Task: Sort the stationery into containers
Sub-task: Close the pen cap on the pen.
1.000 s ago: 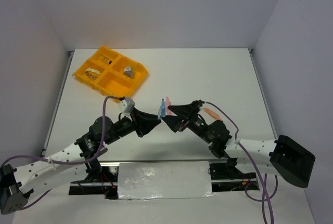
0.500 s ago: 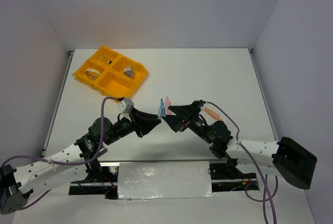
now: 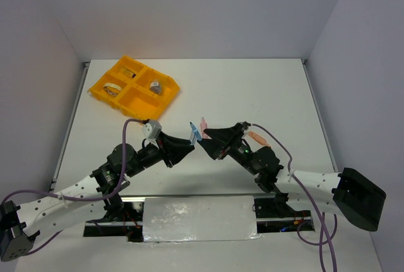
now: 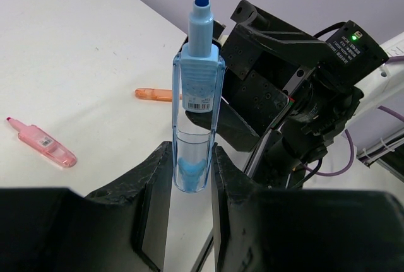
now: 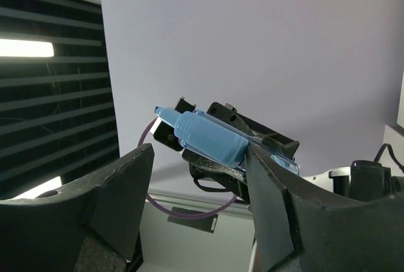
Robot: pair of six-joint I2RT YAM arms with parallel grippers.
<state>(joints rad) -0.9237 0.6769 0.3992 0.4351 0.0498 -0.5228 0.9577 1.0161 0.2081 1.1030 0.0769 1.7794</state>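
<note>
Watching from my remote station, I saw the white table (image 3: 252,89) filling the top view, with the left arm (image 3: 76,190) and the right arm (image 3: 309,183) both reaching inward from the near edge until their tips almost met above its middle. The orange-yellow tray (image 3: 137,98) sat at the far left corner, turned at an angle to the table edge and well apart from both arms. The left gripper (image 4: 189,165) was clamped narrowly on the lower end of the light-blue highlighter (image 4: 197,95), holding it off the table with its uncapped darker blue tip pointing away from the fingers. The right gripper (image 5: 196,183) faced it with its jaws spread wide to either side of that same highlighter. One finger stood clearly apart from the barrel and the other lay right against its outline, though I could not tell whether it touched. The pink highlighter (image 3: 203,123) lay flat on the table just beyond the two grippers. The orange highlighter (image 3: 257,137) lay flat beside the right arm's forward links. In the tray, the beige tape ring (image 3: 113,88) rested in the left compartment and the small grey-topped jar (image 3: 155,86) in the right one. The far compartment held something pale that was too small for me to name.
</note>
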